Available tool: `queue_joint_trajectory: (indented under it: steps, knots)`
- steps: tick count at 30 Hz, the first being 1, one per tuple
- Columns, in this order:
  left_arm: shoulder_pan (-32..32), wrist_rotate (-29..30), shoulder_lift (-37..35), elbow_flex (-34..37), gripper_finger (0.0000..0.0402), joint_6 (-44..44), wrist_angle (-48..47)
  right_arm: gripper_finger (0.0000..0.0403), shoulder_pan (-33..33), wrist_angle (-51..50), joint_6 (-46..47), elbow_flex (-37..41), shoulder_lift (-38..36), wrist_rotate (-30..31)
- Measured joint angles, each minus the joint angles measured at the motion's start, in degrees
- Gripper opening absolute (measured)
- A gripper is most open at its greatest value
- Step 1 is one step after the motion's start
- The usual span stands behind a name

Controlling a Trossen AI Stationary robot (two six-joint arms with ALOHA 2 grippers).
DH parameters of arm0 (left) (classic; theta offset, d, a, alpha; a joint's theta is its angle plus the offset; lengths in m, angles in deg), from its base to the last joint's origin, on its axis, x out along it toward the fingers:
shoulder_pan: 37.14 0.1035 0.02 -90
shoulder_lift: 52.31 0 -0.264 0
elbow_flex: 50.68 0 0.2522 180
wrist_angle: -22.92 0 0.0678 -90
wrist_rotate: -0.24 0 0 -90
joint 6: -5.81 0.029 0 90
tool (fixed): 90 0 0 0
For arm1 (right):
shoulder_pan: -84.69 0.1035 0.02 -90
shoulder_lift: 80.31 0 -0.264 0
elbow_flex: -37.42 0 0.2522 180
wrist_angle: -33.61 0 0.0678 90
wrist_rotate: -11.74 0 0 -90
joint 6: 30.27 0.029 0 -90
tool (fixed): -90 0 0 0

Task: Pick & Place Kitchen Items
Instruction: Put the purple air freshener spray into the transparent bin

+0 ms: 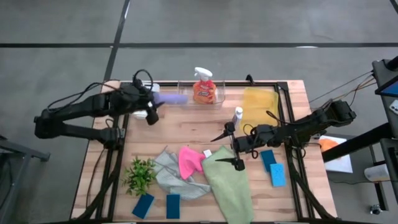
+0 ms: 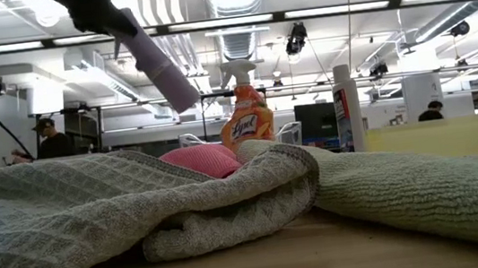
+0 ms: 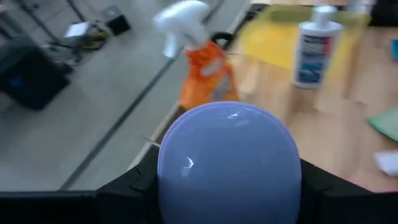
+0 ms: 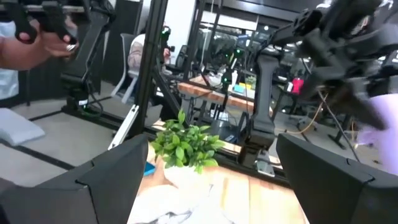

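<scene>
My left gripper [image 1: 153, 107] is at the table's far left, above the table, shut on a purple bottle [image 1: 172, 98]; the bottle also shows in the low view [image 2: 159, 64]. An orange spray bottle [image 1: 204, 88] with a white trigger stands in a clear tray [image 1: 219, 99]. A small white bottle [image 1: 237, 116] stands upright beside the yellow tray [image 1: 259, 104]. My right gripper [image 1: 225, 149] is wide open and empty, over the far edge of the green cloth [image 1: 229, 182]. A grey cloth [image 1: 173, 175] lies partly under the pink one. My left gripper pinches the purple bottle between its two fingers [image 3: 138, 182], one on each side of the bottle's body [image 3: 186, 186]. The fingers come slanting down from the table's left. The bottle sticks out past them toward the table's right, tilted down [image 2: 178, 94], lifted clear of the table.
Two blue sponges [image 1: 143, 204] [image 1: 173, 205] lie at the near edge, two more [image 1: 268, 158] [image 1: 277, 175] near my right arm. A green plant [image 1: 140, 175] stands at the near left. People show in the room beyond the table.
</scene>
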Motion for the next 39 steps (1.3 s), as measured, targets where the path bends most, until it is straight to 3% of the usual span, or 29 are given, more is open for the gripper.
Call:
queue_joint_trajectory:
  steps: [7, 16, 29, 39]
  knots:
    - [8.4, -2.6, 7.7, -1.9, 0.0206, 3.3, 4.6, 0.0359, 0.0, -0.5, 0.0, 0.0, 0.0, 0.0]
    - [16.5, -8.4, 20.3, -10.0, 0.0206, 5.1, 4.8, 0.0359, 0.0, -1.3, 0.0, 0.0, 0.0, 0.2]
    - [19.2, -9.6, 39.0, -29.4, 0.0206, 5.8, -10.1, 0.0359, 0.0, -1.8, 0.5, 0.0, 0.0, 0.2]
    - [20.6, -11.1, 48.5, -39.2, 0.0206, 7.9, -18.8, 0.0359, 0.0, -2.1, 0.6, 0.0, 0.0, 0.2]
